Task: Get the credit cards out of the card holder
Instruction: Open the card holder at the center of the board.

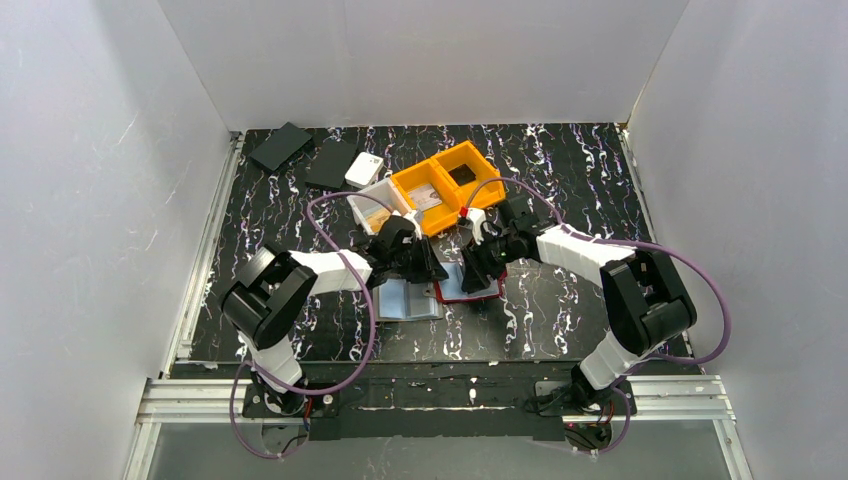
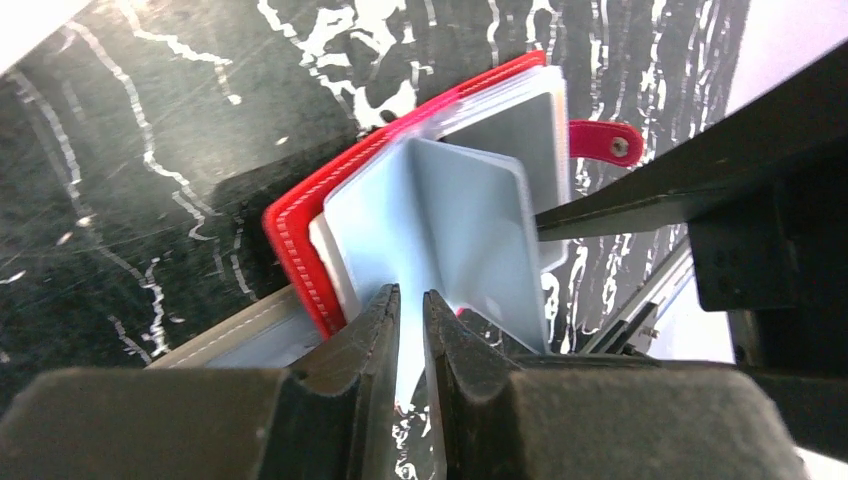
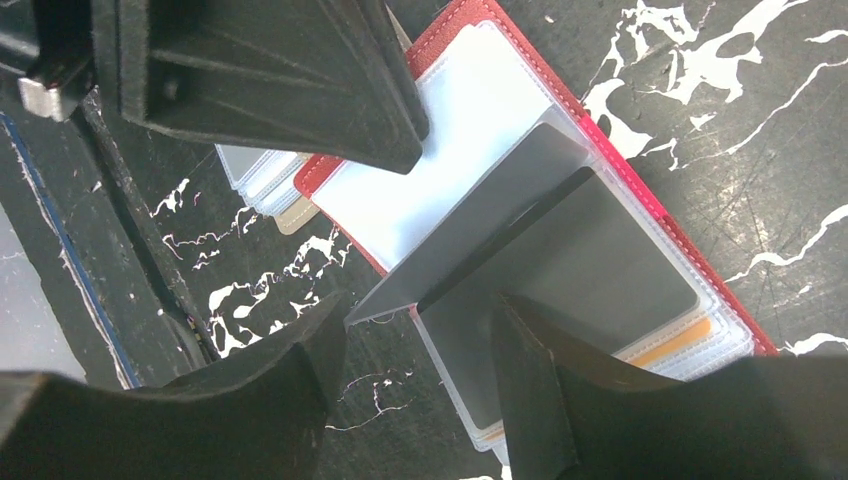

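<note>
Open red card holder lies mid-worktop, just in front of orange bins. Both arms meet over it. On its left, left pincer is nearly closed, holding nothing, its tips over holder's flat pale blue page. On its right, right pincer is spread wide, one finger either side of upright grey leaf. Red snap tab juts from holder's edge. Second pale holder lies just beside it, left.

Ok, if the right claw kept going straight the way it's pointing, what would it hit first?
Probably the upright grey leaf of the red card holder, whose edge sits inside the open right claw. Depth is unclear.
</note>
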You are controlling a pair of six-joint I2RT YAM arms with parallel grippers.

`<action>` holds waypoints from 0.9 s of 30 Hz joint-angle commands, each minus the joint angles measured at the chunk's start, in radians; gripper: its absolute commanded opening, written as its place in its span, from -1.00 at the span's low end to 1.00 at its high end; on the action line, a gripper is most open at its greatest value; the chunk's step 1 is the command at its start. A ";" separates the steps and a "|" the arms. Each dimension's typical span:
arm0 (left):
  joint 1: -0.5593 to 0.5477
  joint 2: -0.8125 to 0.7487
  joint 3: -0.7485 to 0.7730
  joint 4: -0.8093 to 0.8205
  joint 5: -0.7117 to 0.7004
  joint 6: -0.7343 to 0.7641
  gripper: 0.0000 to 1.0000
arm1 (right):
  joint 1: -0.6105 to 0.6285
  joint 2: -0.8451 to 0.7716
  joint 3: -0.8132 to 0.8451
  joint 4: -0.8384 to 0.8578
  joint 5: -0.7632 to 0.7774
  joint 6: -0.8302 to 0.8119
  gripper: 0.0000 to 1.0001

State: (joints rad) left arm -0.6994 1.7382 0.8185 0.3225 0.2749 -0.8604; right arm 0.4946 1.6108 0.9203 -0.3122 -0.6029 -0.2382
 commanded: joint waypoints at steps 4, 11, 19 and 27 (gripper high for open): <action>0.003 0.014 0.088 -0.011 0.097 0.030 -0.70 | -0.045 0.004 0.017 0.012 -0.027 0.014 0.06; -0.006 0.088 0.126 -0.007 0.146 0.016 -0.69 | -0.076 0.022 0.018 0.012 -0.086 0.032 0.00; -0.014 0.158 0.159 -0.007 0.178 0.009 -0.69 | -0.132 0.049 0.018 0.017 -0.175 0.065 0.07; -0.015 0.167 0.155 -0.007 0.188 0.010 -0.68 | -0.167 0.065 0.013 0.028 -0.222 0.092 0.16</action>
State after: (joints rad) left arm -0.7101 1.9057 0.9550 0.3294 0.4412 -0.8570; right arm 0.3401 1.6558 0.9203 -0.3103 -0.7837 -0.1734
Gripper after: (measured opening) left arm 0.157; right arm 0.597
